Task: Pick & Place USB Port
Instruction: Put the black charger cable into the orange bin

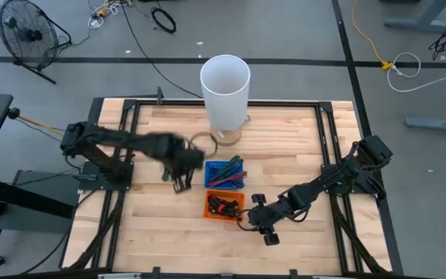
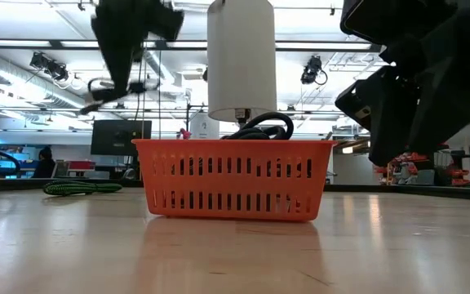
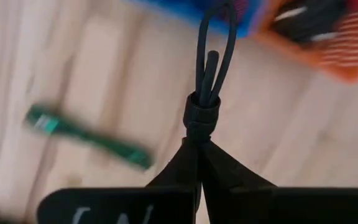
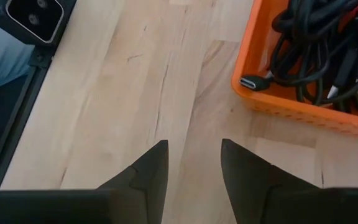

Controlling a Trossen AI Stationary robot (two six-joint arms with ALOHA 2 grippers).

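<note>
My left gripper (image 3: pixel 199 148) (image 1: pixel 181 178) hovers just left of the blue basket (image 1: pixel 224 172) and is shut on a dark bundled cable (image 3: pixel 215 56). A green cable (image 3: pixel 86 135) (image 1: pixel 165 174) lies flat on the wood beneath it. The orange basket (image 1: pixel 223 205) (image 2: pixel 233 178) holds several black cables (image 4: pixel 319 56). My right gripper (image 4: pixel 194 163) (image 1: pixel 263 226) is open above bare wood, right of the orange basket and near the table's near edge. My left gripper pinches the dark bundled cable between its two shut fingers, right behind the wrapped collar (image 3: pixel 201 113). The fingers lie along the bundle. The bundle's folded loop (image 3: pixel 217 37) sticks out past the fingertips, and the cable is lifted clear of the table.
A tall white cylinder (image 1: pixel 224 89) (image 2: pixel 241 57) stands on the far middle of the table, behind the blue basket, which holds several coloured cables. The table frame's black rail (image 4: pixel 17 106) runs beside my right gripper. Bare wood lies left of and in front of the baskets.
</note>
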